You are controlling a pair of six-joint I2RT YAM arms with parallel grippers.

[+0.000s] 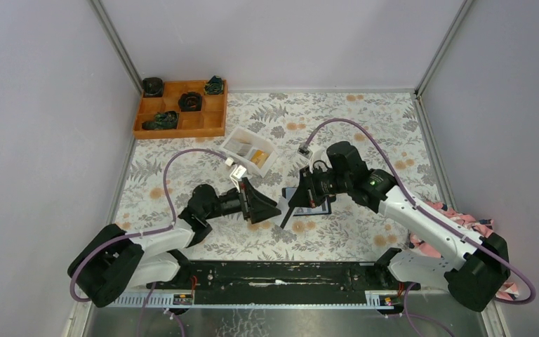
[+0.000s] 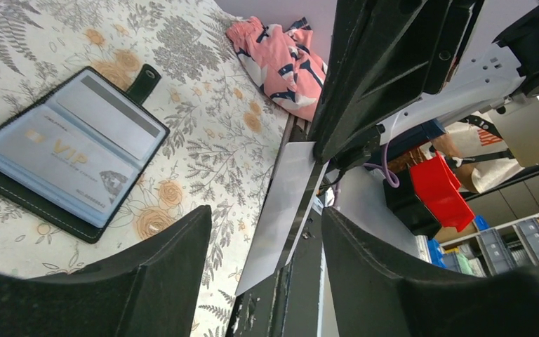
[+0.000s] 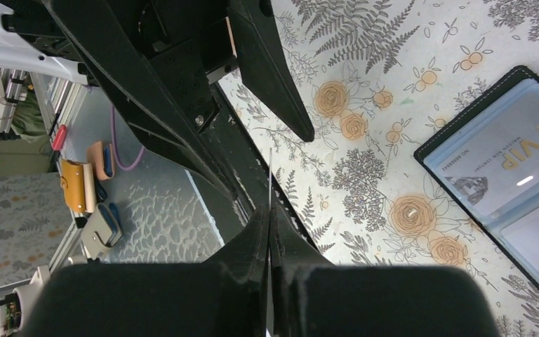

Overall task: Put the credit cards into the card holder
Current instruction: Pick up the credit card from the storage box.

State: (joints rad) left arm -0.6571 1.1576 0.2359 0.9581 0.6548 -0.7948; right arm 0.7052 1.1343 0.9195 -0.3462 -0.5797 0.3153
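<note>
Above the tabletop (image 1: 365,126), just beside the card holder (image 1: 319,209): right claw (image 3: 269,214) is pinched shut on a whitish-grey card (image 2: 284,203), gripping one end only, with the rest hanging free and tilted. Left claw (image 2: 267,242) is spread wide, one finger on either side of the card, touching nothing. Reads like a hand-off. Card holder lies open and flat, pale face up, with a VIP card (image 2: 56,158) already in a sleeve and nothing pinning the holder down. More cards sit in the white tray (image 1: 229,142) further back. Risks as I see them: (1) right lets go before left has bitten, so the card drops, and a flat card on the tabletop is nasty to pick up again. (2) Card hangs skewed to the left fingers, so they may close on a corner rather than the faces, and it twists or pops out. (3) The two claws are very close together; any overshoot on the close or the pull-away knocks fingers and jolts the card. (4) Gripping one end leaves a long lever, so a small nudge swings it. (5) Later on, the holder is loose: pushing a card into a tight sleeve could shove it along unless the other claw pins it. The edge-on view doesn't show how deep the right claw's bite is.
</note>
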